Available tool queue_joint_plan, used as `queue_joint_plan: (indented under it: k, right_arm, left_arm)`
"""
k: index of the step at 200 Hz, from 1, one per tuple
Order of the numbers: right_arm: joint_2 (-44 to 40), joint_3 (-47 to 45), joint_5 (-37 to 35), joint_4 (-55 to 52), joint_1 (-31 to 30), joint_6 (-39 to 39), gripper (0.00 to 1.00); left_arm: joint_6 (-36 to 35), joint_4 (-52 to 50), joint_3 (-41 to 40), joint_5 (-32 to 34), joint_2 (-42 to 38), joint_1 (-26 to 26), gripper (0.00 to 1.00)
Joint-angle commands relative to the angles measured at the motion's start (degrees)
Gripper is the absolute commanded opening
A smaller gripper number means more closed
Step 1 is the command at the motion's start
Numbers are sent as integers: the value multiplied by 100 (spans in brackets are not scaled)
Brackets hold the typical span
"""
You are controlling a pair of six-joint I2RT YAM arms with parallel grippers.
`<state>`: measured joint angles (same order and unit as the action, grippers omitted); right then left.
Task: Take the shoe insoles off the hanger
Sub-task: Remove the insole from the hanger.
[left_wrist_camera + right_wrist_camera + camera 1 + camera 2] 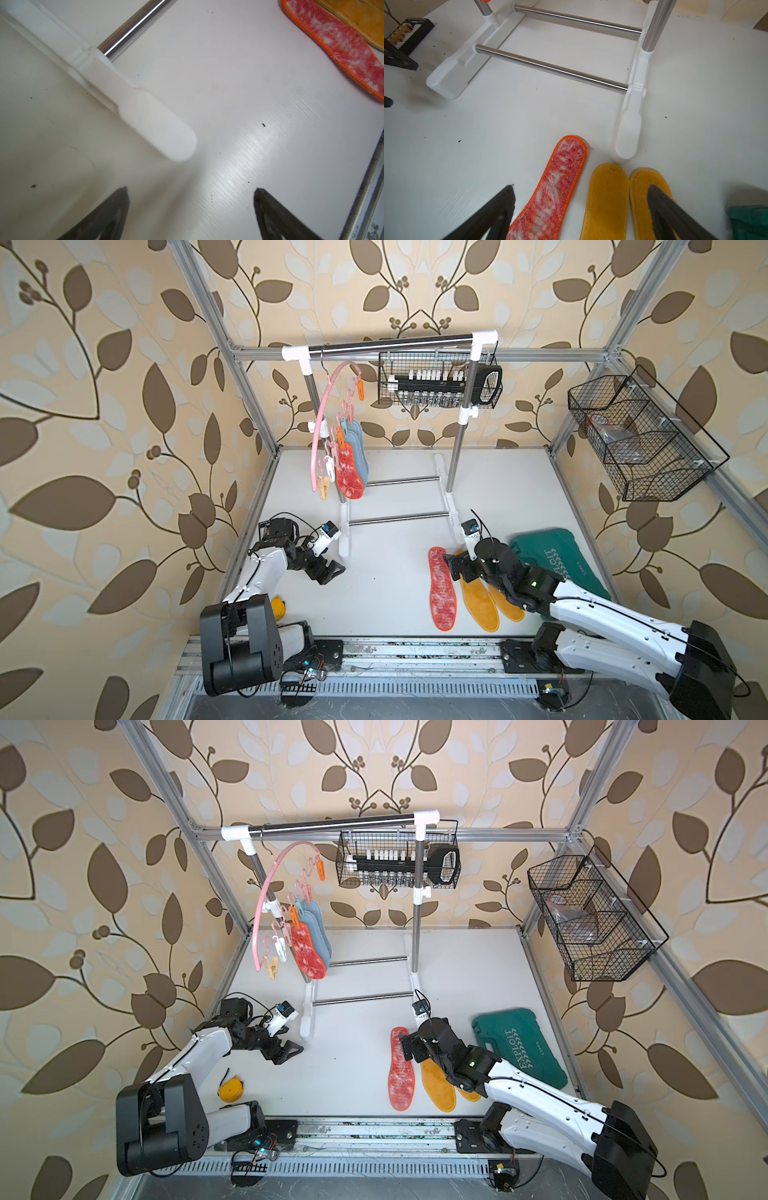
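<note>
Right gripper: jaws spread wide, nothing grasped. It sits low over the narrow ends of three insoles lying flat on the white table. These are a red-and-white insole and, just beside it, two orange-yellow insoles side by side. In the right wrist view one finger overlaps the outer orange-yellow one; contact cannot be confirmed. A dark green case lies beyond them on the robot's right.

Left gripper: jaws likewise wide apart and empty. It is above bare table near the white foot of the steel rack, well apart from the insoles.

Pink hanger: hooked on the rack's top bar at its left end. Clipped to it hang a second red-and-white insole and, behind it, two grey-blue insoles. Other clips on it hang free.
</note>
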<state>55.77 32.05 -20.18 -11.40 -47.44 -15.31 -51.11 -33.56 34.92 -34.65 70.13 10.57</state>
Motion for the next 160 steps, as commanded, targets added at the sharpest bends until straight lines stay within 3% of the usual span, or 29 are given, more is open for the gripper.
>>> queue_joint_plan:
  k: [1, 37, 60, 80, 122, 160]
  right_arm:
    - [98, 31, -480, 368, 29, 471, 98]
    - [393, -186, -1076, 622, 36, 310, 98]
    - [374, -526, -2256, 699, 52, -538, 98]
    - [213, -1011, -2166, 1286, 47, -512, 98]
    - [-128, -805, -1670, 1341, 43, -182, 98]
    - [-349, -290, -2196, 1183, 43, -24, 98]
  left_arm:
    - [-102, -159, -2, -172, -147, 77, 97]
    - [-154, -252, -15, -293, -351, 116, 97]
    - [-210, -223, -97, -339, -507, 124, 97]
    - [-215, -260, -82, -366, -553, 137, 97]
    - [-206, -267, -98, -373, -588, 138, 97]
    - [-223, -281, -114, -391, -631, 142, 97]
